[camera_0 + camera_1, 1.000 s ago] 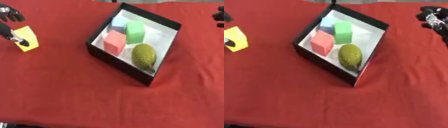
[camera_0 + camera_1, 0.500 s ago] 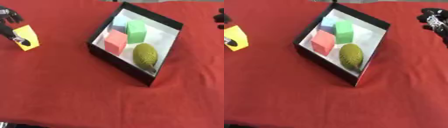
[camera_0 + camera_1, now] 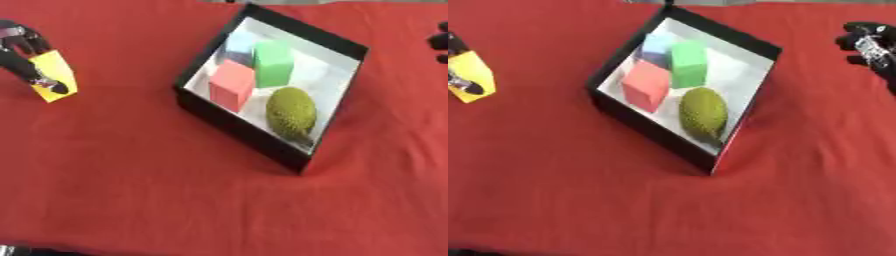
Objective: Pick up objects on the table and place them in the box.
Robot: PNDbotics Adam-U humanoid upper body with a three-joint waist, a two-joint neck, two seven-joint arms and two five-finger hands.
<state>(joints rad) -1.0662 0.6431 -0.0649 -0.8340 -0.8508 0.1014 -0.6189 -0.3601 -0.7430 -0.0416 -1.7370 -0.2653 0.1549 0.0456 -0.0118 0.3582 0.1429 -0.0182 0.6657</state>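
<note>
Block (image 3: pixel 54 76), yellow, flat-faced with sharp corners, is seen near the left edge of the red table (image 3: pixel 131 190), well apart from the box (image 3: pixel 245 131). It is being reached for by the left hand (image 3: pixel 24 50), whose dark fingers (image 3: pixel 33 75) are curled over its left face, one fingertip lying against the lower part of the block. The block rests on the cloth.

Box: black walls, white floor, set askew near the middle of the table toward the far edge. Inside are a pink cube (image 3: pixel 231 85), a green block (image 3: pixel 273 63), a pale blue block (image 3: pixel 238 44) at the far corner, and a bumpy olive-green fruit (image 3: pixel 290 111) toward the near wall.

Right hand (image 3: pixel 866 44) is seen at the right edge, holding nothing, fingers open.
</note>
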